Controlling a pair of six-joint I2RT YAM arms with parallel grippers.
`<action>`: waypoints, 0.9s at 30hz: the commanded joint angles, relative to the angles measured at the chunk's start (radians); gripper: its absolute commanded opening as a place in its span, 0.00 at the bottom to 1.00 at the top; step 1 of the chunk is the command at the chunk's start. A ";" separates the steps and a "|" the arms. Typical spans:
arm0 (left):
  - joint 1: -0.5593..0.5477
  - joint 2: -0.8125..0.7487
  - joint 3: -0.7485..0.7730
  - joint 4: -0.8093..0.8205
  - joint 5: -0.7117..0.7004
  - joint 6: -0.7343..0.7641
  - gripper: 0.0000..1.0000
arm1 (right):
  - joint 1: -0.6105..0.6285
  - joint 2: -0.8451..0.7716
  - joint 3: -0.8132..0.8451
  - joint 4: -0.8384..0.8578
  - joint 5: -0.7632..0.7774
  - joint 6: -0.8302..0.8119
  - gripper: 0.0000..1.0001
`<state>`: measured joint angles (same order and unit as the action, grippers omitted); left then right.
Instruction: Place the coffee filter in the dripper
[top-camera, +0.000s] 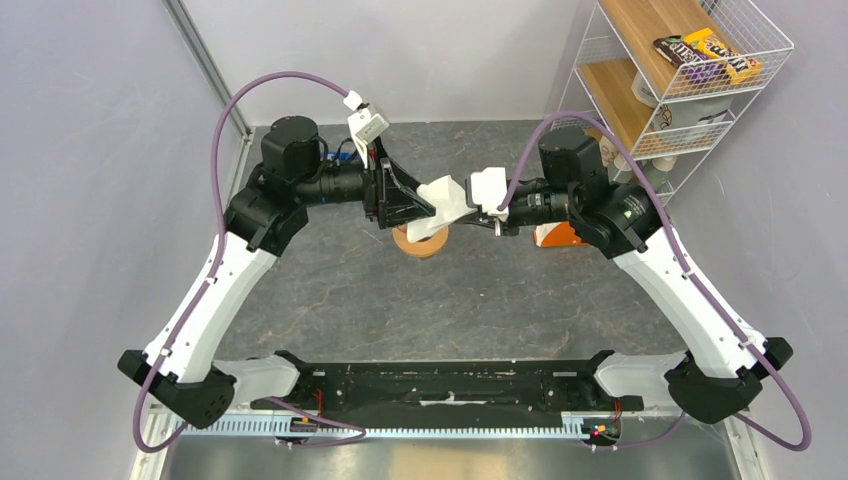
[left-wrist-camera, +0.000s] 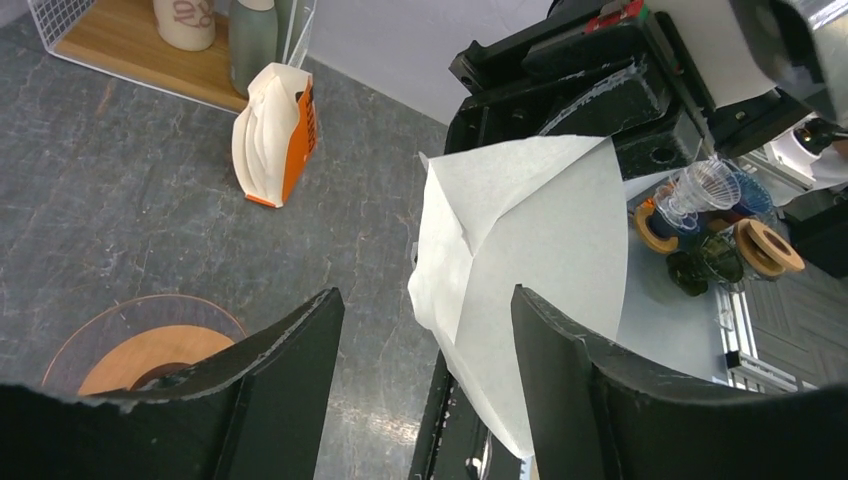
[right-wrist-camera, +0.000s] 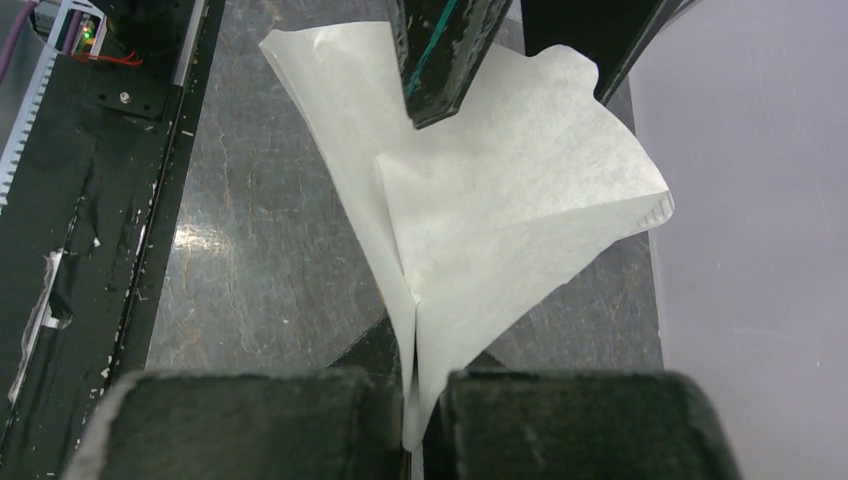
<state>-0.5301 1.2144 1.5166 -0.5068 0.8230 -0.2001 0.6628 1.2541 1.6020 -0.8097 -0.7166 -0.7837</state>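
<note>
Both arms reach out from their bases and bend inward at the elbow, so the two wrists face each other over the far middle of the grey table (top-camera: 330, 290). The right gripper (right-wrist-camera: 415, 410) has its jaws pressed tight on the pointed end of the coffee filter (right-wrist-camera: 500, 200). It holds the paper clear of the table, with the wide mouth fanned out toward the left arm. The left gripper (left-wrist-camera: 425, 300) stands wide open and grips nothing. Its two black fingers (left-wrist-camera: 290, 370) sit on either side of the filter's open edge, and the paper lies closer to one finger than the other. Whether it touches that finger I cannot tell. The filter hangs well above the dripper (top-camera: 420, 243), which sits on the table below the spot where the grippers meet, a little to the near side. From the left wrist, only part of its orange disc shows past a finger. An orange-and-white pack (left-wrist-camera: 275, 135) sits farther right on the table, beside the right arm, near the wire shelf (top-camera: 640, 30) at the far right.
</note>
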 joint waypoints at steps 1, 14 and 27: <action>-0.005 -0.002 0.056 -0.035 0.043 0.029 0.68 | -0.003 0.001 0.044 -0.033 -0.026 -0.084 0.00; -0.038 0.089 0.096 -0.088 0.062 -0.050 0.53 | 0.001 0.014 0.075 -0.091 -0.056 -0.236 0.00; 0.137 0.017 -0.121 0.390 0.003 -0.643 0.02 | -0.019 -0.045 -0.020 0.137 0.188 0.075 0.97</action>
<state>-0.4877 1.2755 1.4715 -0.4084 0.8173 -0.4873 0.6598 1.2747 1.6440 -0.8219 -0.6353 -0.8356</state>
